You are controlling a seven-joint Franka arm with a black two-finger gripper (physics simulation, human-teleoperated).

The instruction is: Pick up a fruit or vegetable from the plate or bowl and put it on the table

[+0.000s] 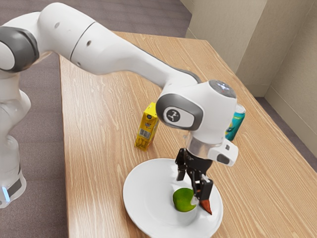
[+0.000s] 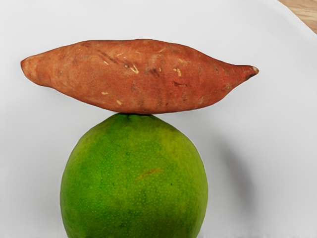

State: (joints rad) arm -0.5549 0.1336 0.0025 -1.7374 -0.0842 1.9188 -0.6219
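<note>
While lime sits on plate just under your fingers, touching potato mid-flank, they're apart, nothing clamped. Potato looks likelier pick; mind lime when closing.

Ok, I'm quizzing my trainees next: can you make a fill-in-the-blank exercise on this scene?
The plate is coloured ____.
On it, a sweet potato touches a round fruit coloured ____.
The carton on the table is mostly ____.
The gripper is ____, not shut.

Missing words: white; green; yellow; open.
</note>
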